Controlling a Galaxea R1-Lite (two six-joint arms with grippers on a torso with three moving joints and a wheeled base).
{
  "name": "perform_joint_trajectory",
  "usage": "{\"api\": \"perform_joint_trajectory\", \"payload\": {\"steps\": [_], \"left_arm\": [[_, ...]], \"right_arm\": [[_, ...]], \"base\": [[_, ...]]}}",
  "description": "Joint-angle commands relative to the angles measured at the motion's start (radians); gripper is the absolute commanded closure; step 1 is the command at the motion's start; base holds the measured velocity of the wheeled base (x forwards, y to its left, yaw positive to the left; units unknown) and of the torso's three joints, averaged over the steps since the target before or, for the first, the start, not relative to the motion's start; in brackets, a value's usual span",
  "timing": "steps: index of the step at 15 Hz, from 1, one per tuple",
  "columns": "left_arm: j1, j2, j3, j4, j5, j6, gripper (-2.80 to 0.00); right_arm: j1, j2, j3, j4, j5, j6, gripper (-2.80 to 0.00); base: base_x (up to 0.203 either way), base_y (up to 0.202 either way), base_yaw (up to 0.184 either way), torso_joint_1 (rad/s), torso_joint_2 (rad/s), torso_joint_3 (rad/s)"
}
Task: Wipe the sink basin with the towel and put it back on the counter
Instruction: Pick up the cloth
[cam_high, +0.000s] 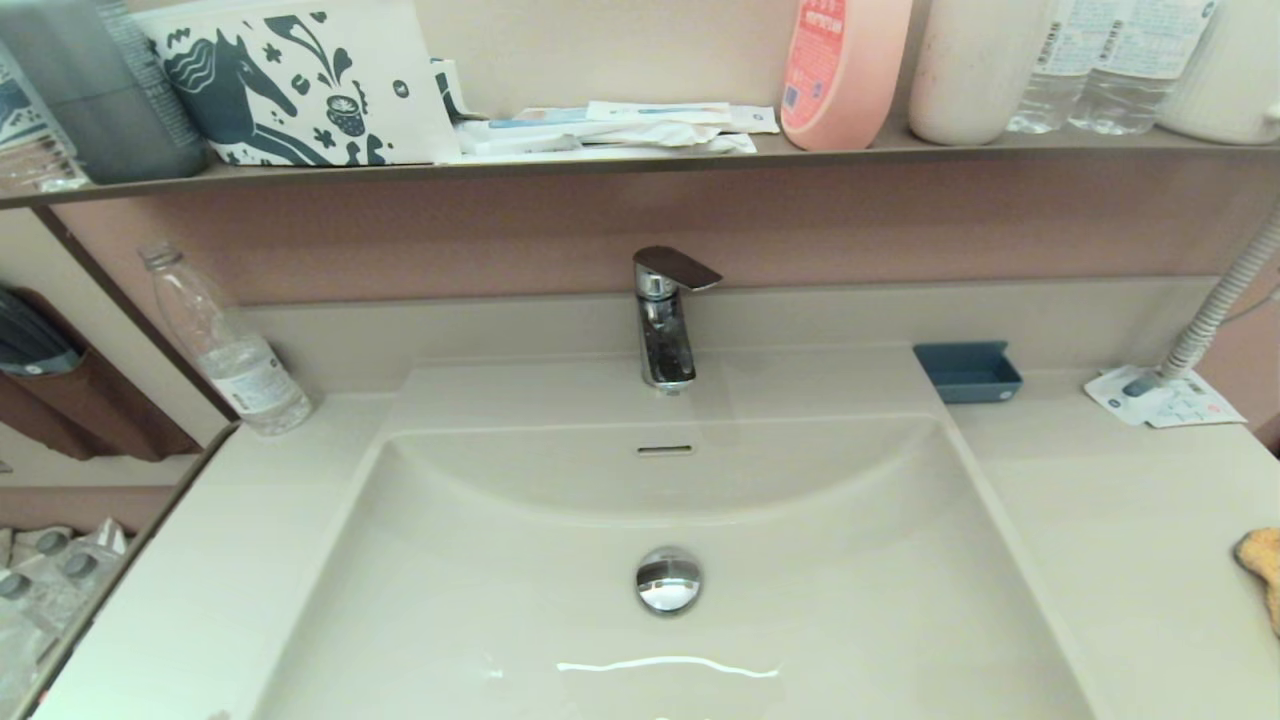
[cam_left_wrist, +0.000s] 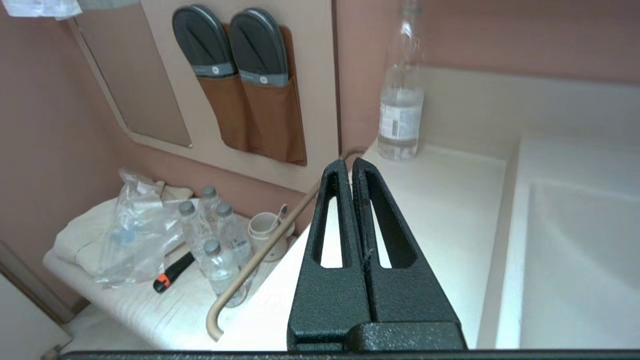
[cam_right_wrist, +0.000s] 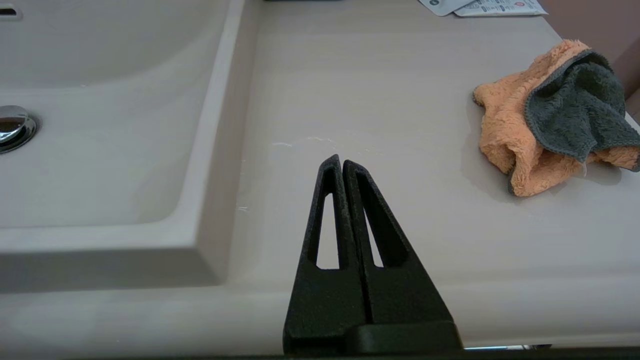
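Beige counter (cam_high: 1100, 520) around sink basin (cam_high: 560, 640), towel (cam_right_wrist: 545, 125) beside right tool (cam_right_wrist: 341, 161), both tools pressed closed.

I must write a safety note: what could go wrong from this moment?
1. The towel lies crumpled near the counter edge; a poor grasp by the shut right gripper may push it off.
2. Wide wiping strokes in the sink basin might hit the faucet.

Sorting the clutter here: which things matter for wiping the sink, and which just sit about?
For the job: towel, sink basin, counter, right gripper, shut, empty.
Lying about: faucet, water bottle, blue tray, paper packet, shelf, left gripper.
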Motion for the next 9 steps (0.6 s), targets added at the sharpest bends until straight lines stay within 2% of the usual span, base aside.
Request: {"api": "perform_joint_trajectory", "payload": {"steps": [1,3,6,9], "left_arm": [[0.010,-0.103,0.001,0.074,-0.035,0.001,0.00],[0.011,-0.146,0.001,0.161,-0.148,-0.007,0.00],[0.011,-0.197,0.041,0.174,-0.332,-0.030,0.00],[0.011,-0.201,0.046,0.211,-0.441,-0.069,0.00]], "right_arm": [[0.000,0.000,0.000,0.000,0.000,-0.001,0.00],[0.000,0.000,0.000,0.000,0.000,0.000,0.00],[0.000,0.000,0.000,0.000,0.000,0.000,0.00],[0.000,0.000,0.000,0.000,0.000,0.000,0.00]], "base": [[0.000,0.000,0.000,0.000,0.00,0.000],[0.000,0.000,0.000,0.000,0.00,0.000],[0.000,0.000,0.000,0.000,0.00,0.000],[0.000,0.000,0.000,0.000,0.00,0.000]]}}
